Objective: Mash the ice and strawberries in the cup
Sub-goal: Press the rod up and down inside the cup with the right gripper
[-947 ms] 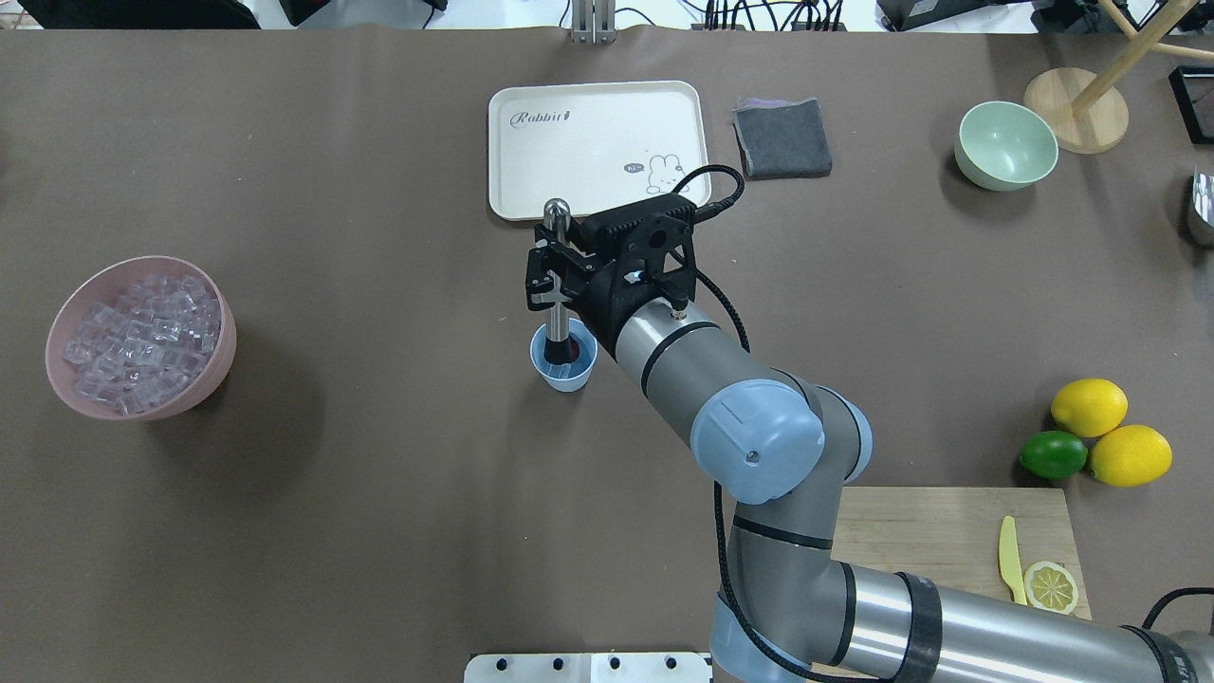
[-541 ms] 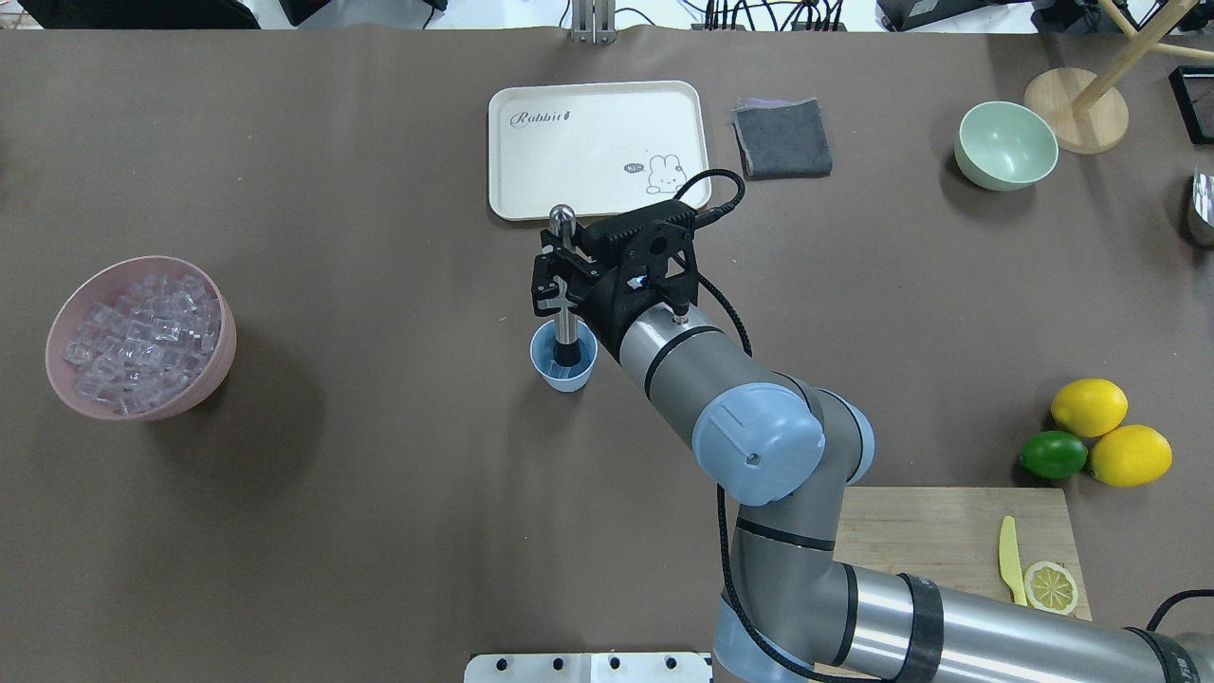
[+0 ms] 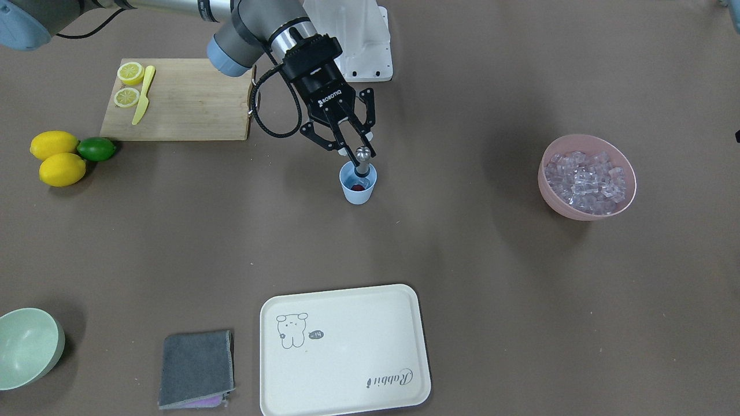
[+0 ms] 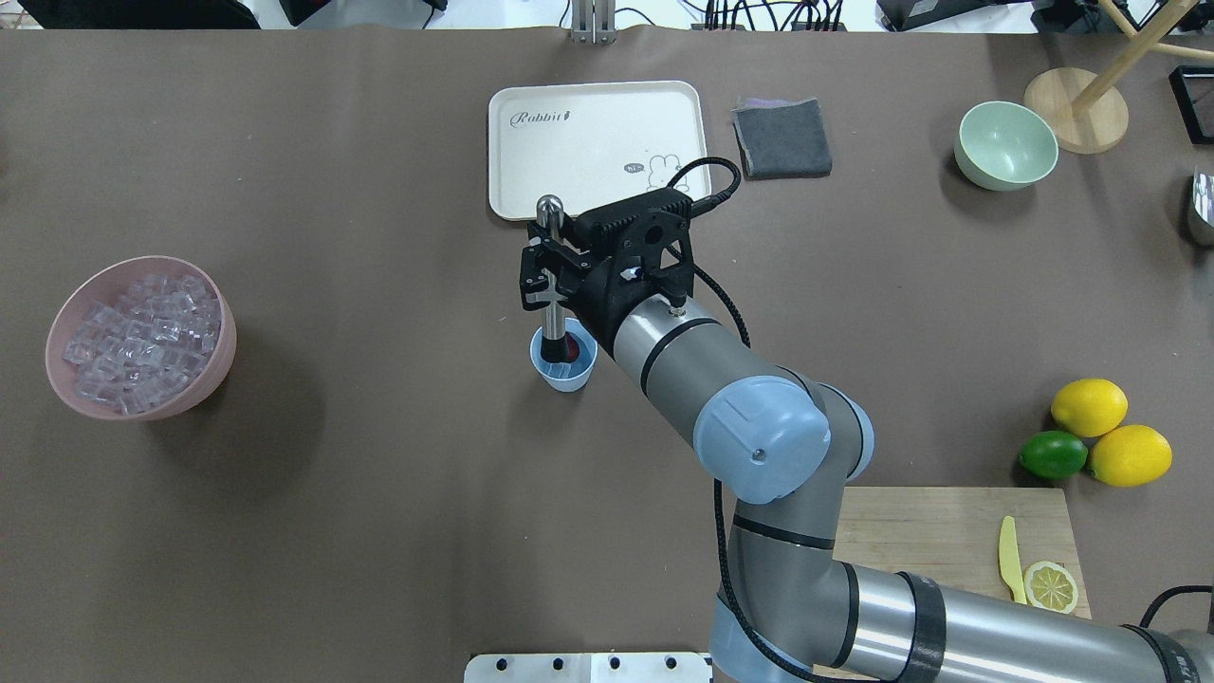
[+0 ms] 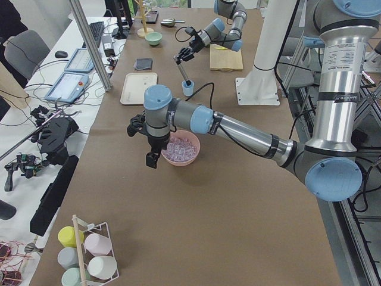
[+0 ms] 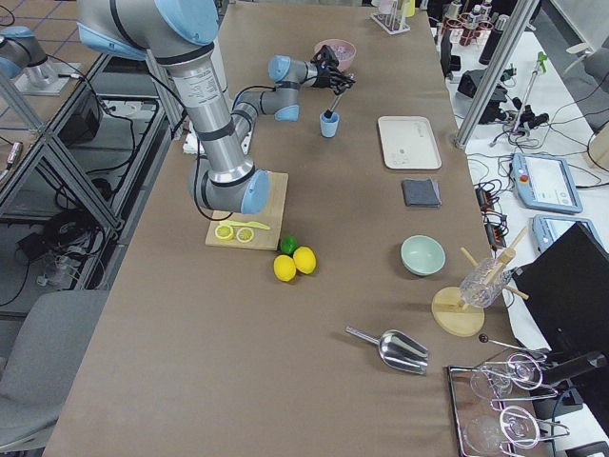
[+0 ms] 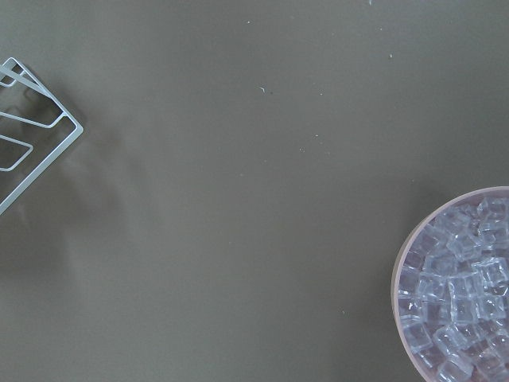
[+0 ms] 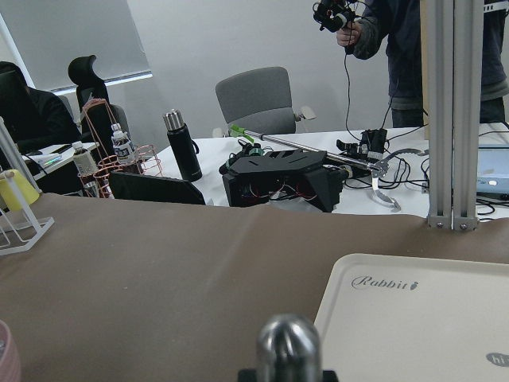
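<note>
Since the previous frame, right gripper [image 4: 548, 280] has raised the muddler [image 4: 553, 327] slightly, jaws clamped on its shaft. Its head stands in the cup [image 4: 567, 380], strawberry [image 3: 359, 186] beside it. Left gripper [image 5: 152, 159] state: empty; open or closed, cannot tell.

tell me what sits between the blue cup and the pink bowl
Nothing: only bare table between cup and pink bowl, clear in the overhead view.

On the brown worktop [image 4: 379, 522] a cream tray [image 4: 597, 142] lies beside a folded grey cloth [image 4: 782, 138], with a pale green bowl [image 4: 1006, 146] further along, while two lemons [image 4: 1089, 407] touch a lime [image 4: 1053, 454] near a wooden board [image 4: 948, 541] that carries a yellow knife [image 4: 1010, 560] and a cut lemon [image 4: 1051, 586].
</note>
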`<state>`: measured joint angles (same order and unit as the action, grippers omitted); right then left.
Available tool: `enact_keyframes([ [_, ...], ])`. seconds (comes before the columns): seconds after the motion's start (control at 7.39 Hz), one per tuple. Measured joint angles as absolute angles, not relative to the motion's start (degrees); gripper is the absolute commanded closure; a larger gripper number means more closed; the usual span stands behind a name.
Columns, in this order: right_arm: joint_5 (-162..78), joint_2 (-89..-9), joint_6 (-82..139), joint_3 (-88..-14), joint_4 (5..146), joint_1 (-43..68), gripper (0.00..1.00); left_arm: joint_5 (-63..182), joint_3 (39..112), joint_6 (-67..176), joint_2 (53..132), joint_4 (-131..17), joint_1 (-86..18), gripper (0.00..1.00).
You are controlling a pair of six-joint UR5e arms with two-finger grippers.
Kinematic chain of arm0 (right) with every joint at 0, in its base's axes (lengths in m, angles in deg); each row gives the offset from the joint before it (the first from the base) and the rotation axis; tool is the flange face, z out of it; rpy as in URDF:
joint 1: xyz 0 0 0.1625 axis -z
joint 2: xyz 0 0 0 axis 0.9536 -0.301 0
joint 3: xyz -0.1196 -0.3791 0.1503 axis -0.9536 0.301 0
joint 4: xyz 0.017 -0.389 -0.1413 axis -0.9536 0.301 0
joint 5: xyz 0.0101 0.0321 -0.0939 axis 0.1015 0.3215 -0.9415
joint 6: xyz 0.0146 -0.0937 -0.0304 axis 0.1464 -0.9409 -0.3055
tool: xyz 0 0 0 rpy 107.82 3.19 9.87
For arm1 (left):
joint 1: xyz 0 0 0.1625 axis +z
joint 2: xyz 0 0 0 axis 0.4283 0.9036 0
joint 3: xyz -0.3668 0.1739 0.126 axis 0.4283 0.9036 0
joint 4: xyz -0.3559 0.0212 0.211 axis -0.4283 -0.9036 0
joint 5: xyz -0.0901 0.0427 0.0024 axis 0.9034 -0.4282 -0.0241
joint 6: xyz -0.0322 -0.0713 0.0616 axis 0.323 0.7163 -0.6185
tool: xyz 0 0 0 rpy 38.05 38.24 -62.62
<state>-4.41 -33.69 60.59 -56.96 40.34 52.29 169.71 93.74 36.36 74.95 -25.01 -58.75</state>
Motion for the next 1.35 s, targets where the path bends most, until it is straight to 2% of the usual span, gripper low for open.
enact_keyframes([
  [0.41,-2.52,-33.82,60.25,-61.15,44.43,50.90,1.00,169.71,94.02,36.35,74.56,-25.01,-58.82,0.03],
  [1.35,-1.79,-33.53,61.00,-55.62,43.96,51.68,1.00,169.71,94.09,36.35,74.50,-25.10,-58.84,0.03],
])
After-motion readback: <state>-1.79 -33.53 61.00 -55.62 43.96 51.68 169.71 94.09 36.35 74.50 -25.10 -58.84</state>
